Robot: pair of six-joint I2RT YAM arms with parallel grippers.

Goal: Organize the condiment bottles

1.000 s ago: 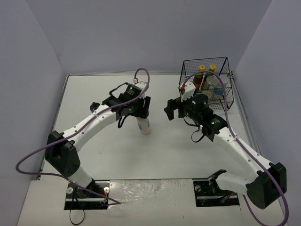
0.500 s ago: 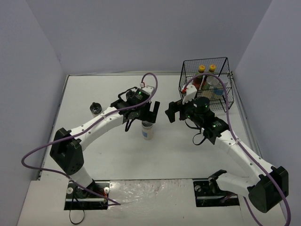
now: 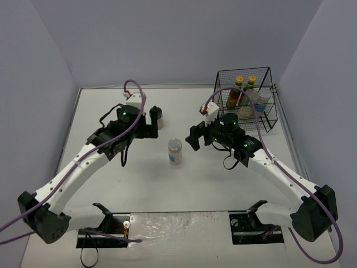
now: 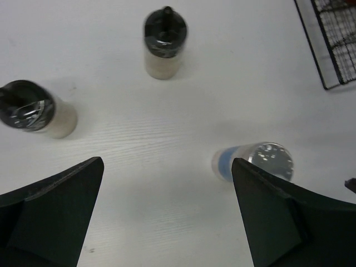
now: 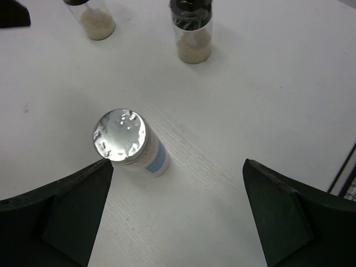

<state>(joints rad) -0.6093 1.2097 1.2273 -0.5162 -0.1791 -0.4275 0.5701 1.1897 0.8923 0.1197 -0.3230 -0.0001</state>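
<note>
A silver-lidded jar [image 3: 175,151] stands upright on the table [image 3: 111,184], alone between the two arms. The right hand [image 5: 178,164] hangs above and beside it, fingers spread wide and holding nothing. The left hand [image 4: 167,164] is equally wide and empty, near two black-capped shakers [image 4: 164,41] [image 4: 30,108]. The wire basket [image 3: 243,71] already holds the yellow-capped sauce bottles [image 3: 239,88] and pale jars. The step appears to be the right arm's pickup of this jar. That calls for centring the fingers around the body below the lid, closing, then lifting it over the basket rim.
</note>
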